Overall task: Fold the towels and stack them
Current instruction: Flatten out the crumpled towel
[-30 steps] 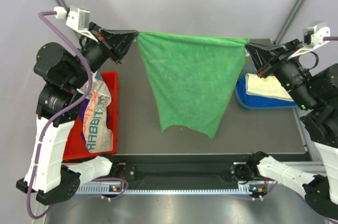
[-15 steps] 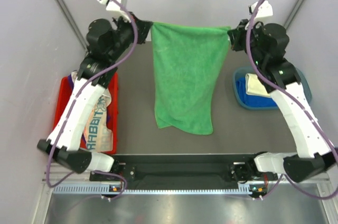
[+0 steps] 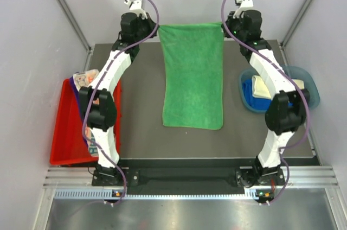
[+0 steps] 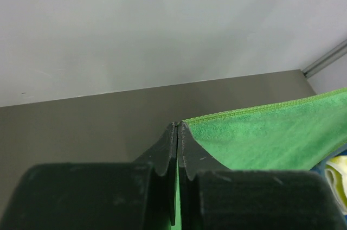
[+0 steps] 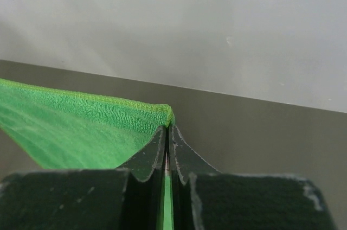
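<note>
A plain green towel (image 3: 193, 75) hangs from both grippers over the middle of the dark table, its near edge around mid-table. Both arms reach to the far end. My left gripper (image 3: 159, 27) is shut on the towel's far left corner (image 4: 187, 123); my right gripper (image 3: 223, 24) is shut on the far right corner (image 5: 167, 114). In each wrist view the green towel (image 4: 260, 135) (image 5: 70, 127) runs out from between the pressed jaws. A folded blue towel (image 3: 250, 97) with a pale yellow one (image 3: 263, 87) on top sits in the blue bin. More towels (image 3: 87, 81) lie in the red tray, partly hidden by the left arm.
The red tray (image 3: 65, 132) stands at the table's left edge. The translucent blue bin (image 3: 306, 81) sits at the right edge. Grey walls close in at the back and on both sides. The arm bases and a metal rail (image 3: 184, 192) run along the near edge.
Both arms have swung out toward the far end of the table, carrying the green towel's top corners with them. The towel went from hanging spread in the air to hanging lower over the table.
</note>
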You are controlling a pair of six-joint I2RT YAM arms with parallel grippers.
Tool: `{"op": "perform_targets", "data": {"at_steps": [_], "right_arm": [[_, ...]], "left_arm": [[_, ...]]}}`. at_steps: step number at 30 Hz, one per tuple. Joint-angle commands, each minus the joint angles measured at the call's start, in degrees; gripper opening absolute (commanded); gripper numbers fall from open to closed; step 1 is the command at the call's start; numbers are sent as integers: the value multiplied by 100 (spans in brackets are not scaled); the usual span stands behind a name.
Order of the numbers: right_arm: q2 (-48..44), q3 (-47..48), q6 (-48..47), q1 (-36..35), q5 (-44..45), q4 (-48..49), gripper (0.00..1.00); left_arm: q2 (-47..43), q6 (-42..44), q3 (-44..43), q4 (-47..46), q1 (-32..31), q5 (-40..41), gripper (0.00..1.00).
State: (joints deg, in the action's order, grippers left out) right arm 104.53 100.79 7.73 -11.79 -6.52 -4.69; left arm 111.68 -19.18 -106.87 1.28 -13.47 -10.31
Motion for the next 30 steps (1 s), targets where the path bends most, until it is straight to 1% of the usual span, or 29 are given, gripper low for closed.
{"op": "perform_targets", "data": {"at_steps": [1,5,8,11,14,19,22,28,30], "right_arm": [[417,668,27,195,-95,688,0],[1076,968,71,309,-42,846,0],[1429,1231,150,414,-15,908,0],[1745,1592,177,467,-7,882,0],[2018,1891,177,502,55,952,0],[2518,2444,185,529,107,1005,0],[2817,2848,168,555,134,926,0],[2784,2595,220,634,169,1075,0],[2652,2167,290,652,152,1206,0]], "left_arm": [[389,-24,-545,-769,108,-103,0],[986,-51,-957,-796,161,-182,0],[1513,-103,-1309,-778,214,-252,0],[1839,-130,-1608,-761,231,-226,0],[2050,-147,-1794,-857,249,-174,0],[2358,-139,-1872,-1445,249,-7,0],[2551,-130,-2074,-1516,249,46,0],[2596,-244,-1961,-1841,240,-164,0],[2578,-279,-1908,-1938,240,-401,0]]}}
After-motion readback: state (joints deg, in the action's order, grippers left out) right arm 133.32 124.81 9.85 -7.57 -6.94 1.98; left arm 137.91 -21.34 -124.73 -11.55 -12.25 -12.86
